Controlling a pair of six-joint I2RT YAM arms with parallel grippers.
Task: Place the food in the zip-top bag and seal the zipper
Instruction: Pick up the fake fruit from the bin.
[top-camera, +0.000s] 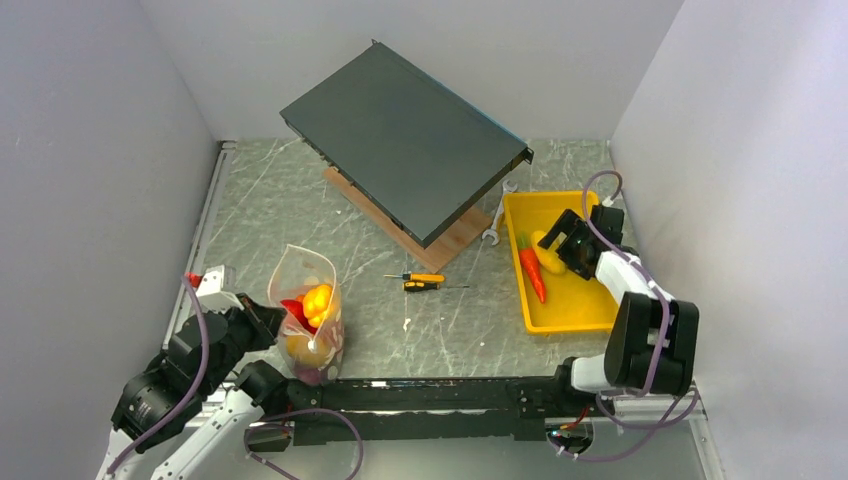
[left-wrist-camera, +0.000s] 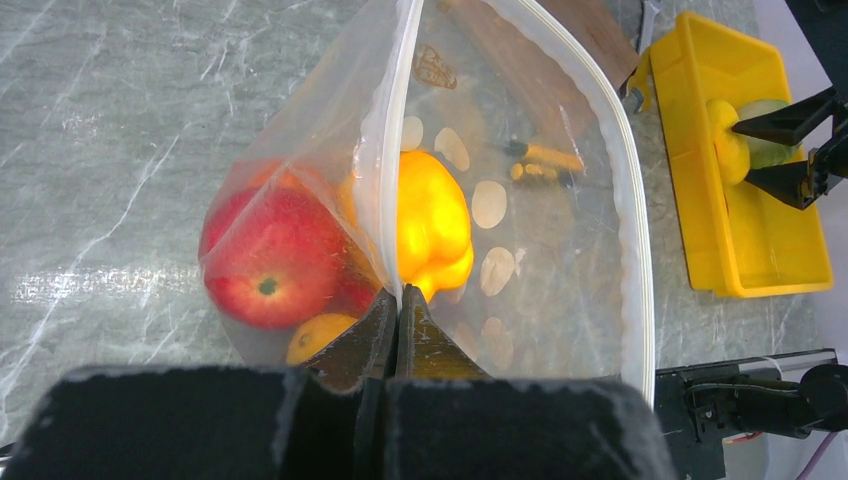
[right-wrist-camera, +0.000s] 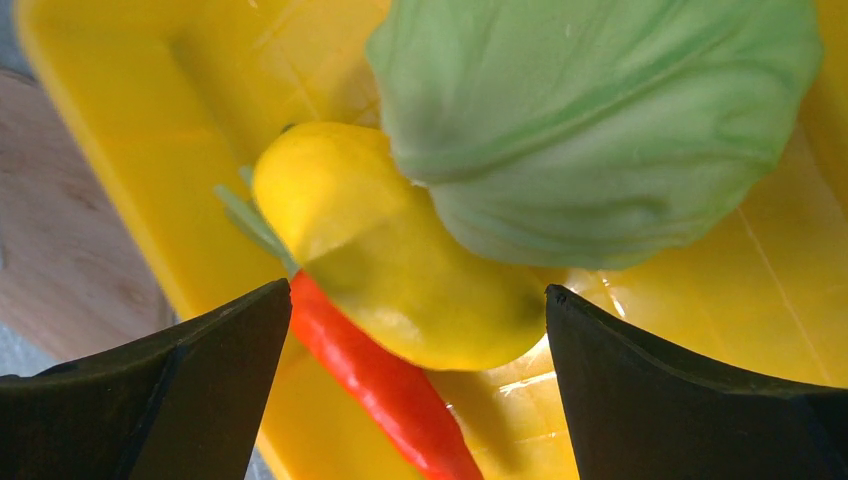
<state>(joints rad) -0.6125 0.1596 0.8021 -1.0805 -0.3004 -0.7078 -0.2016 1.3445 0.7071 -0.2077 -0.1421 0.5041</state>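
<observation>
At the left, the left pincer (left-wrist-camera: 398, 300) has its fingers pressed together on the mouth edge of the zip-top bag (left-wrist-camera: 560, 250). The bag stands on the grey marbled surface (top-camera: 300, 200), close to the left wall. It is thin, clear and floppy, with pale dots. Its mouth gapes wide, and the zipper (left-wrist-camera: 628, 200), a whitish strip, curves around the mouth. Part of the food is inside: a glossy red round piece (left-wrist-camera: 265, 260), a yellow pepper (left-wrist-camera: 432, 220) and a small orange piece (left-wrist-camera: 318, 338), all packed together at the bottom.

To the right of the bag we see bare surface, then a yellow-handled screwdriver (top-camera: 424, 280) that lies flat. Behind it a dark flat panel (top-camera: 405, 140) rests tilted on a wooden board (top-camera: 455, 245). A wrench (top-camera: 497, 215) lies between the board and the yellow tray (top-camera: 585, 305).

The tray is rigid with low walls and sits near the right wall. In it lie an orange carrot (right-wrist-camera: 385, 385), a smooth yellow piece (right-wrist-camera: 400, 270) and a ribbed green cabbage (right-wrist-camera: 590, 130), all touching. The right pincer (right-wrist-camera: 418, 292) hangs over them with its fingers wide apart and the yellow piece between them.
</observation>
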